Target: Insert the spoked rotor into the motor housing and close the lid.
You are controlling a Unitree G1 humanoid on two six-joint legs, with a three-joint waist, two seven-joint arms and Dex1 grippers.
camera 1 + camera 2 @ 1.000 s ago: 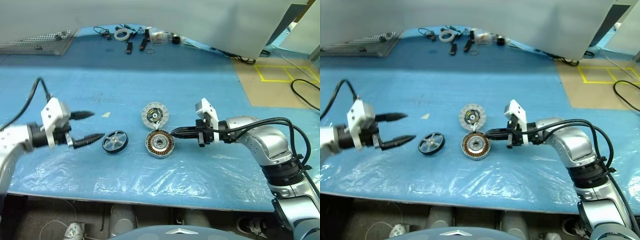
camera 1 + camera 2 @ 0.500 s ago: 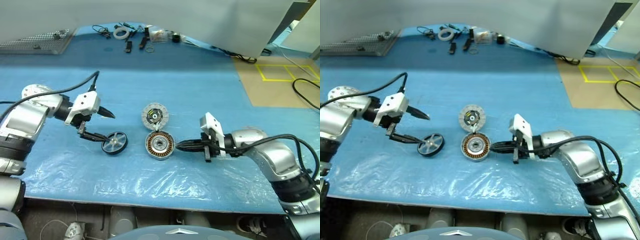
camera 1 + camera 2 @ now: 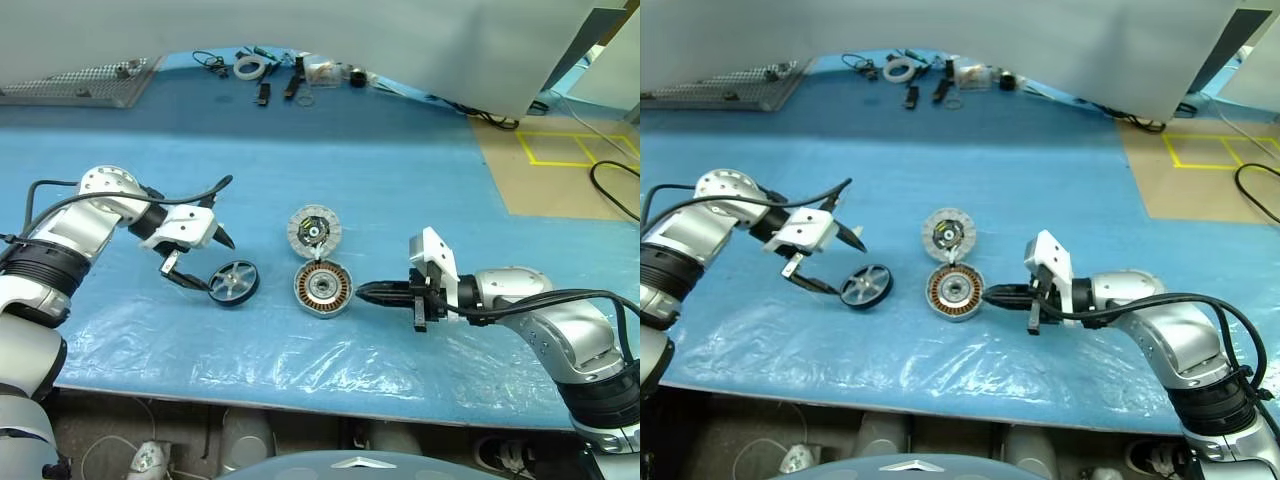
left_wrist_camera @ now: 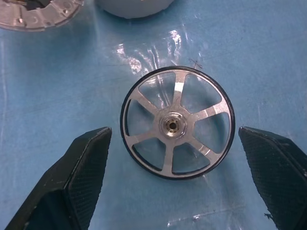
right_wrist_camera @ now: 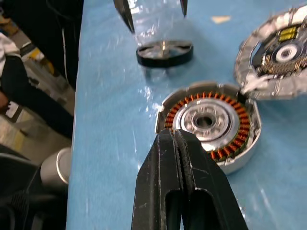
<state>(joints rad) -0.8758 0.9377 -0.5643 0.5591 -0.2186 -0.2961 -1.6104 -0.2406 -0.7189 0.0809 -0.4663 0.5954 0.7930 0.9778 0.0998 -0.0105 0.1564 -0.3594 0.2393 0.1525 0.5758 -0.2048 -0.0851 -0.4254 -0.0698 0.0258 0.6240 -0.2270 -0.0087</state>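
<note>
Hovering wide open and empty, left tool (image 3: 214,264) straddles black-rimmed, silver six-spoked rotor (image 3: 232,283) lying toward blue desk's (image 3: 400,180) front edge, beside silver-grey, copper-wound motor housing (image 3: 322,289) and whitish round lid (image 3: 312,230). Right tool (image 3: 365,292) shut, empty. Step: rotor pickup. Next, likely: lower, pinch rim.

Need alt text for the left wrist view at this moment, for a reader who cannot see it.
A dark-rimmed wheel with silver spokes lies flat on the blue mat, centred between the left gripper's two wide-open black fingers. The fingers touch nothing, and a segmented silver disc sits beyond the wheel.
</note>
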